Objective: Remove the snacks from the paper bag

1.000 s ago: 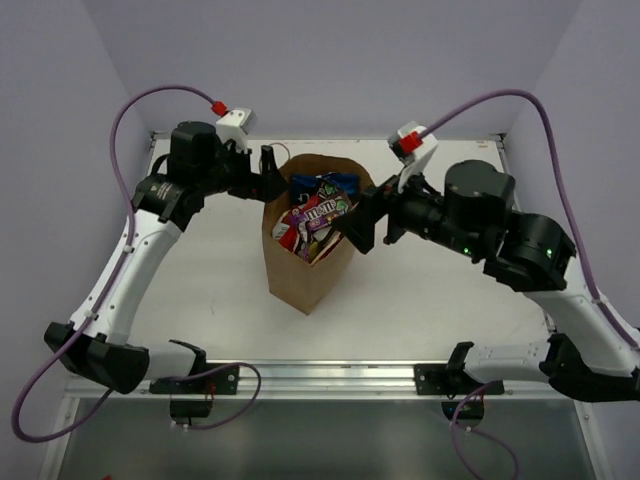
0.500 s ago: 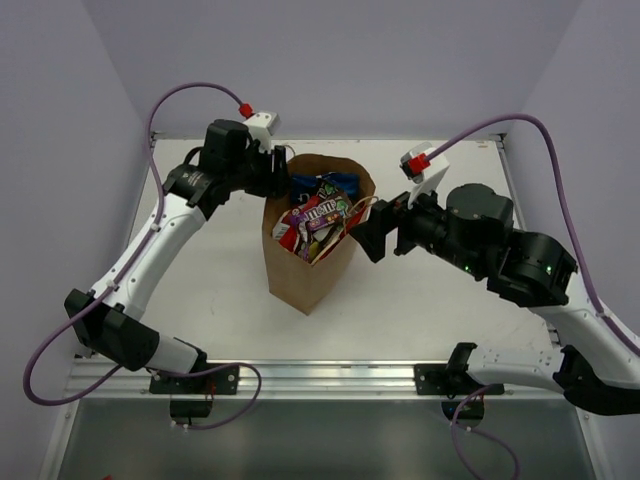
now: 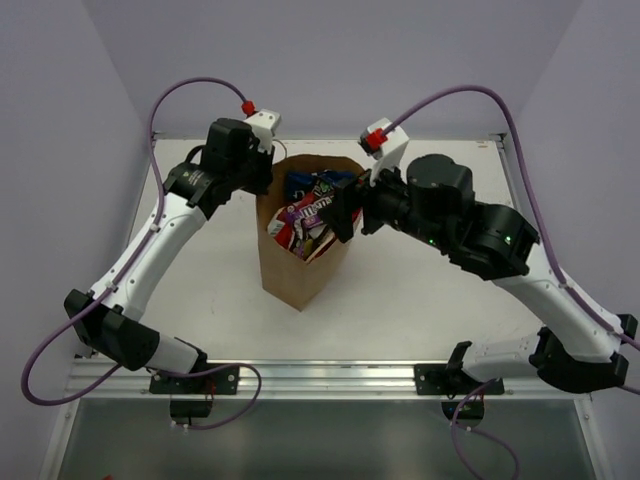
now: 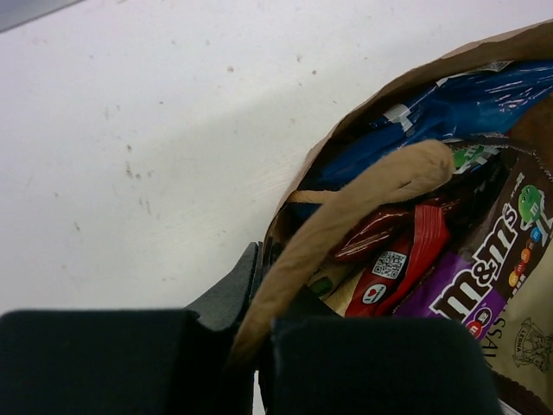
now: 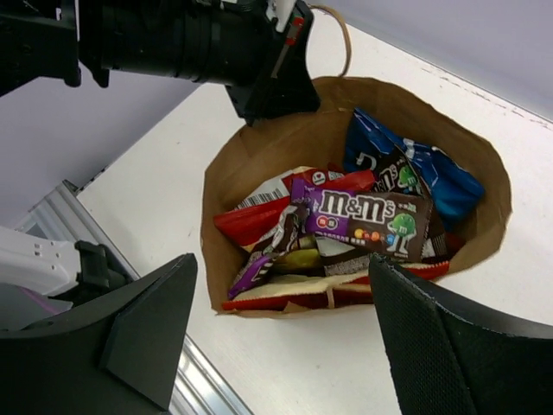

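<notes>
Two claws at one tall brown kraft paper bag (image 3: 290,275), upright at centre of the overhead view on a flat white table (image 3: 200,290).

Left of the bag's mouth: black two-finger left claw (image 3: 268,172), set at the upper-left rim. From its own wrist camera, fingers pressed together and pinching the bag's twisted tan paper loop handle (image 4: 363,194), which rises from between them and arches across the opening.

Inside the open mouth, heaped close to the rim: a glossy blue-white crinkly packet (image 3: 300,183) toward the top edge, a dark brown and purple M&M's packet (image 3: 312,210) in the middle, and red-and-white wrappers (image 3: 282,232) at lower left. All snacks inside the bag, none on the table.

Right of the mouth: black two-finger right claw (image 3: 345,212), spread wide, hanging over the bag's right rim. From the right wrist camera, both fingers far apart at lower left and lower right of the frame, nothing between them, with the bag's mouth and the packets in plain view below. Contact with the rim impossible to tell.
</notes>
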You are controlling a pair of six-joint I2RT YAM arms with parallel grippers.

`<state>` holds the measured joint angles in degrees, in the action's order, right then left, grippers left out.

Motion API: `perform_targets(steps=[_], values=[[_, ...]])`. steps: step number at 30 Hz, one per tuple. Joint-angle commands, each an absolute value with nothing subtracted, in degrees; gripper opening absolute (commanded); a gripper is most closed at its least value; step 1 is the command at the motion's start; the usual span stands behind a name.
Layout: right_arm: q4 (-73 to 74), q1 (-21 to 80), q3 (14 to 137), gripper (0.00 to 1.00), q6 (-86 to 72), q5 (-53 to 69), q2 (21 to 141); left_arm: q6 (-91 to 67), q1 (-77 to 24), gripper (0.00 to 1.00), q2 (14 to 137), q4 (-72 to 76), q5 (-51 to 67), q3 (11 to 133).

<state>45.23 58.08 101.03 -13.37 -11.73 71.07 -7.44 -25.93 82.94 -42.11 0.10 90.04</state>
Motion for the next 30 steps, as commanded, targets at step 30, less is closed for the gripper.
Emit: perform_targets(steps=[30], values=[[14.6, 53.9, 88.5, 0.61, -26.8, 9.1, 93.3, 7.4, -25.7, 0.0, 71.5, -30.2, -12.0, 85.1]])
